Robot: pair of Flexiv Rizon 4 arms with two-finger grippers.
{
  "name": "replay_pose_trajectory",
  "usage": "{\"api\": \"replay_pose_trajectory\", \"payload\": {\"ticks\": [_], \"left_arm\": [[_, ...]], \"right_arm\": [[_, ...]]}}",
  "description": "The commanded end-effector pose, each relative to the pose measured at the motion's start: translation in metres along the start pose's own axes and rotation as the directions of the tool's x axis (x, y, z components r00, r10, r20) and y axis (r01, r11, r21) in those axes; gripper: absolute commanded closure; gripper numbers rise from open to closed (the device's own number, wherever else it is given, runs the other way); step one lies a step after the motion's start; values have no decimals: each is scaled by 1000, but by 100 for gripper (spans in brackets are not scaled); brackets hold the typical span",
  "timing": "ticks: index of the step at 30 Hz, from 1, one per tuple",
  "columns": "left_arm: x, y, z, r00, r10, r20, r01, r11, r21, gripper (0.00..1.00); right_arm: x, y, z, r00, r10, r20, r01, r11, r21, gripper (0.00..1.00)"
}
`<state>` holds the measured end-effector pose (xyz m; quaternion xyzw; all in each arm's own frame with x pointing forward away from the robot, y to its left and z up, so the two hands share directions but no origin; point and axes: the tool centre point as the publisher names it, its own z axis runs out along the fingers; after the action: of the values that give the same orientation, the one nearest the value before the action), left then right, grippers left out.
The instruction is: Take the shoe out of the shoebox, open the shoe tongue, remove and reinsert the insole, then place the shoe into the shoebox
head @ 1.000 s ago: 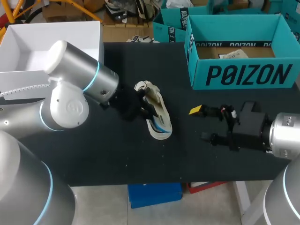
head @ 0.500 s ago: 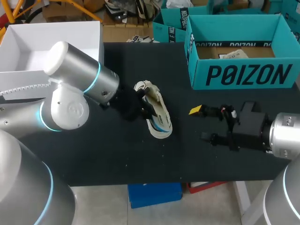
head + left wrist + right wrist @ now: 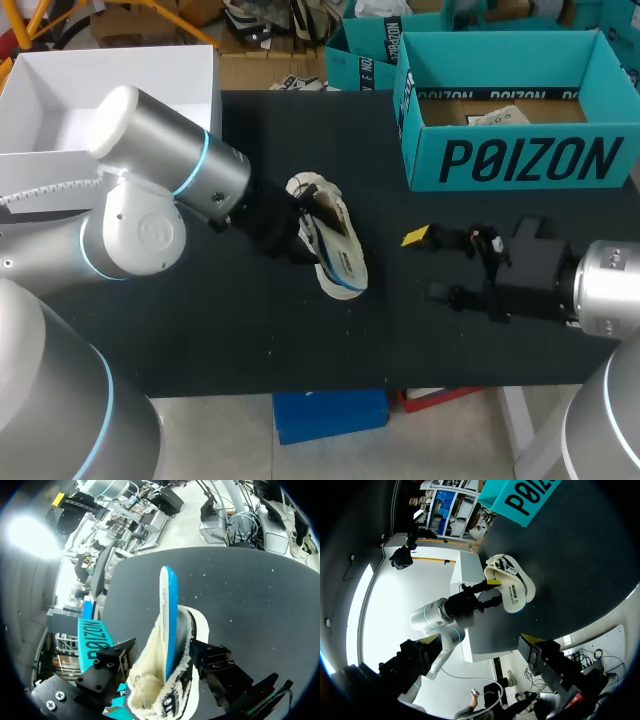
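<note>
**Left pincer's opening at the shoe, insole's poking out**

You're looking at the shoe (image 3: 338, 258) lying on the table (image 3: 250, 330), out of the teal shoebox (image 3: 520, 160) and well off its front corner on the left arm's side. Your left gripper (image 3: 161, 655) is opening around it. The fingers are standing fairly wide with the shoe loosely between them, and as far as I'm seeing in the left wrist view, they aren't gripping its sides. So no hold is there to steady the shoe while the insole gets worked.

The blue insole (image 3: 169, 615) is standing on edge, sticking up out of the fleecy opening. So you're somewhere in the remove-or-reinsert bit, but I can't say which.

Your right gripper (image 3: 425, 265) is hanging in front of the shoebox's printed wall, on the robot's side of it. Its fingers are spread apart, holding nothing, and aimed toward the shoe. It's probably parked there to grab the insole. The shoebox is sitting open-topped, ready for the final drop-in.
</note>
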<state>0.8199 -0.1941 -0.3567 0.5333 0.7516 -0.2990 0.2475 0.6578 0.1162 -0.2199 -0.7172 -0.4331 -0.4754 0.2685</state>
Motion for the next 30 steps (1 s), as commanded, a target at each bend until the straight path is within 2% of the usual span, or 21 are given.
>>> {"api": "replay_pose_trajectory", "payload": {"ticks": [1, 8, 17, 23, 30], "left_arm": [[10, -6, -18, 1000, 1, 12, -1, 1000, 2, 0], [25, 1, -29, 1000, -29, -4, 29, 999, -23, 0], [34, 20, -36, 995, -79, -54, 74, 993, -94, 0], [33, 30, -41, 992, -107, -64, 99, 988, -123, 0], [28, 38, -40, 990, -111, -91, 97, 984, -147, 0]], "right_arm": [[1, 26, 1, 999, -22, 28, 20, 997, 76, 0], [8, 54, 9, 995, -70, 73, 58, 986, 157, 0], [8, 67, 19, 975, -160, 152, 114, 955, 273, 0], [10, 71, 26, 930, -281, 238, 174, 905, 388, 0], [16, 75, 36, 833, -449, 323, 232, 814, 533, 0]]}}
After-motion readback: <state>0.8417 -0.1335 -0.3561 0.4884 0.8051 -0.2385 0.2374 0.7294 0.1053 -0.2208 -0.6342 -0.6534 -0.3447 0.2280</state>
